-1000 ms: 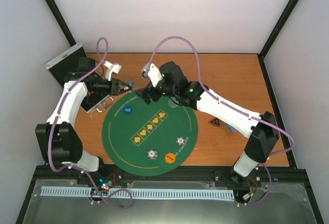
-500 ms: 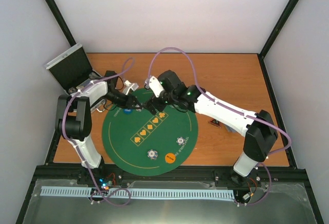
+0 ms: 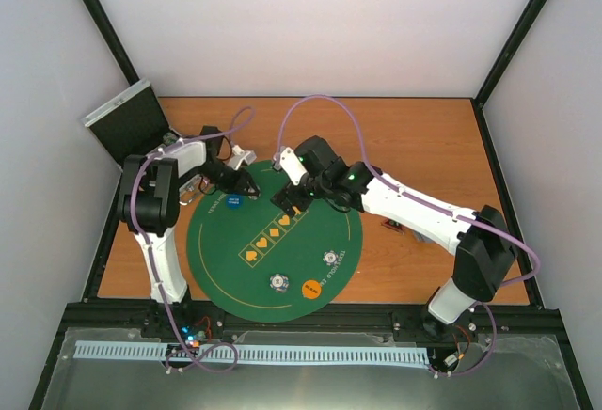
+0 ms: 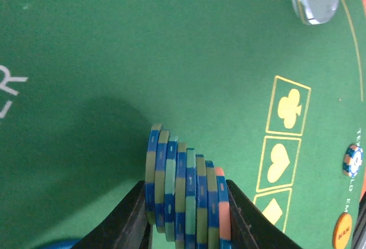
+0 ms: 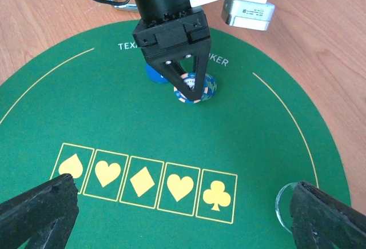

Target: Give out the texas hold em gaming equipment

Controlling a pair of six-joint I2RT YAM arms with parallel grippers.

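We see the left gripper pointing down over the far left part of the round green mat, its two black fingers clamped on a stack of chips with blue, green and orange edges. The stack lies on its side: the chips stand on edge and the row runs straight from one finger to the other, level with the felt, so the round rims face down. A dark shadow sits on the felt beside it, and we cannot tell whether the rims touch the mat or hang just above it. A blue disc lies flat just beside the stack, on the side toward the white lettering. The left arm is folded, elbow at the left of the table, forearm reaching right to the mat's far edge. The right gripper hovers nearer the centre, over the row of yellow suit boxes, spread wide and holding nothing, with a clear disc near one finger. We judge the left arm is the one placed to set the stack down, and the chips may roll if let go on edge
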